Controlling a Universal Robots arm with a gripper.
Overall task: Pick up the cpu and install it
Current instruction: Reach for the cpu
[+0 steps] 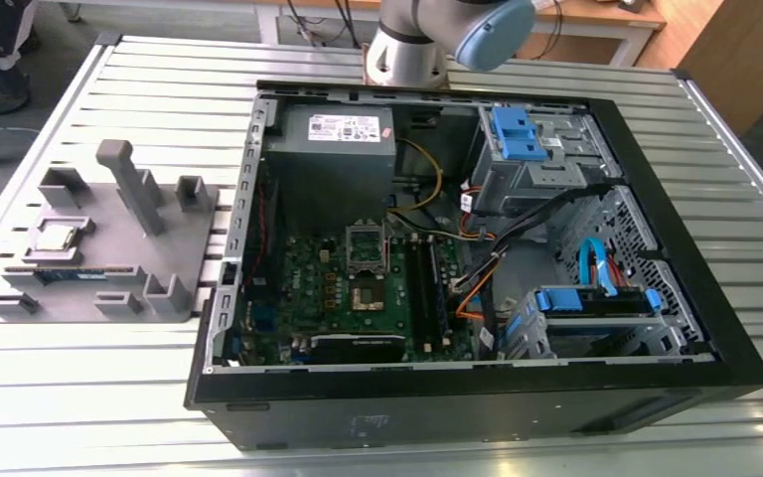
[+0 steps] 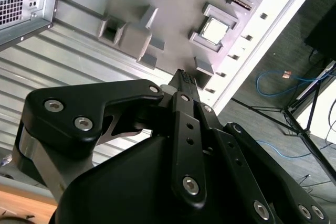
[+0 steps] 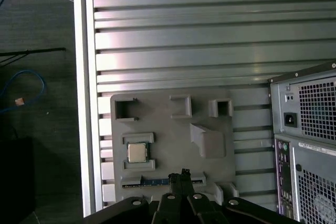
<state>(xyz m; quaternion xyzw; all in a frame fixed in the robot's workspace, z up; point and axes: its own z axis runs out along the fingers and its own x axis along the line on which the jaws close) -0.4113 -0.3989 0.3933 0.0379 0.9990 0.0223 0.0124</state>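
Note:
The cpu [image 1: 57, 237] is a small silvery square chip lying flat in a recess of the grey holder block [image 1: 130, 260], on the table at the exterior view's left. Both wrist views look down on the cpu [image 2: 215, 30] [image 3: 137, 152] from well above. My gripper [image 3: 181, 173] hangs high over the holder's edge, its black fingers pressed together and holding nothing; the same tips [image 2: 184, 77] appear in the second wrist view. The motherboard's socket [image 1: 366, 286] lies open inside the computer case [image 1: 488, 397], with its metal frame [image 1: 366, 246] raised behind it.
A long dark memory stick [image 1: 71, 273] with a blue label lies in a slot of the holder near the cpu. A tall post [image 1: 123, 179] rises from the holder. The case holds cables [image 1: 488, 258] and blue drive bays [image 1: 515, 134]. The slatted table [image 1: 90, 378] ends just beyond the holder.

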